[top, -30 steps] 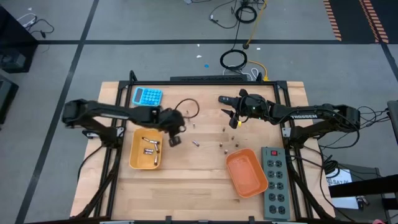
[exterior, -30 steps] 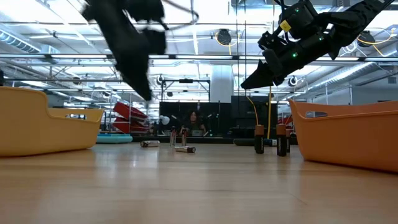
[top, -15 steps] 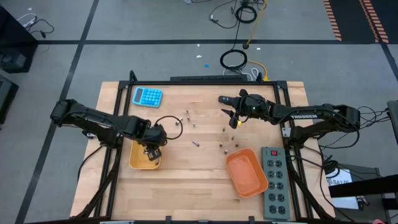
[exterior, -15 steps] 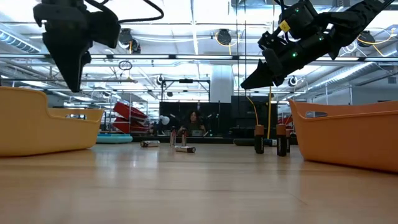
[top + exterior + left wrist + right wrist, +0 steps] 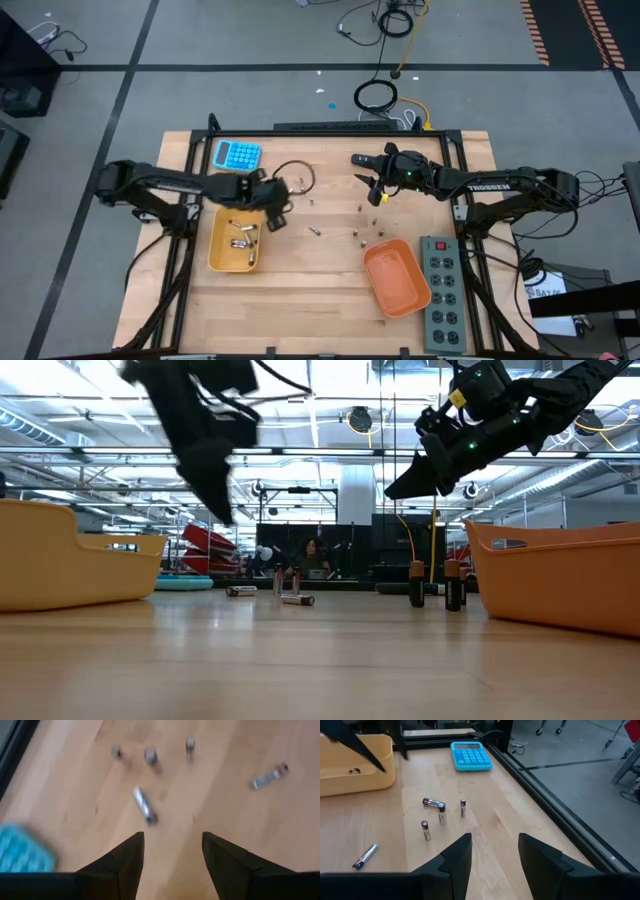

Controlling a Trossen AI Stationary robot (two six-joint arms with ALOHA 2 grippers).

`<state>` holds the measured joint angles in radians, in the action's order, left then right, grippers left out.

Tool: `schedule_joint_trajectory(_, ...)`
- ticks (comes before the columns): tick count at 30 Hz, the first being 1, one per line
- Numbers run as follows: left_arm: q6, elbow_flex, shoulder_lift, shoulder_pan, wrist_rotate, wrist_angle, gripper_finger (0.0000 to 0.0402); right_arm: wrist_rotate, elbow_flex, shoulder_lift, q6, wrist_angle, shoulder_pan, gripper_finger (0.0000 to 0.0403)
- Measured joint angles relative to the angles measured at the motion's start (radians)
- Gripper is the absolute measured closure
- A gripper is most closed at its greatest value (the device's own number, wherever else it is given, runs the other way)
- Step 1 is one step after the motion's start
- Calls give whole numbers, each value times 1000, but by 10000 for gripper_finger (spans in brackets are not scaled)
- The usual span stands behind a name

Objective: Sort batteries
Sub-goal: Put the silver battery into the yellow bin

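Several small metallic batteries (image 5: 314,232) lie or stand loose on the wooden table between the two trays, and more show in the left wrist view (image 5: 144,805) and the right wrist view (image 5: 442,813). A few batteries (image 5: 240,238) lie inside the yellow tray (image 5: 217,255). The orange tray (image 5: 397,277) sits at the near right. My left gripper (image 5: 172,837) hangs open above the table just right of the yellow tray (image 5: 275,220), with nothing between its fingers. My right gripper (image 5: 495,837) is open and raised over the far right of the table (image 5: 375,195).
A blue calculator (image 5: 236,155) lies at the far left corner. A grey power strip (image 5: 443,295) sits at the right edge beside the orange tray. A black cable loop (image 5: 300,175) hangs by my left arm. Bare wood stretches across the near middle.
My left gripper swung left and nearer, over the yellow tray, then came back toward the right and the far edge, to just right of the tray.
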<state>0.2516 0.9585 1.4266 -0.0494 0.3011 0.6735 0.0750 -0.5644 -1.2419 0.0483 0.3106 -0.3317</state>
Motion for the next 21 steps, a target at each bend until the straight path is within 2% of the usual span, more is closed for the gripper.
schedule_joint_trajectory(4,-115,0,89,-67,-12,-129,192,0,0,0,-3,-13,1,250)
schedule_joint_trajectory(11,-335,0,204,-108,-43,-259,192,1,0,0,6,-16,20,250)
schedule_joint_trajectory(16,-339,0,254,-150,-124,-304,192,2,0,0,9,-17,21,250)
schedule_joint_trajectory(21,-338,0,276,-190,-136,-364,191,2,0,0,12,-17,21,250)
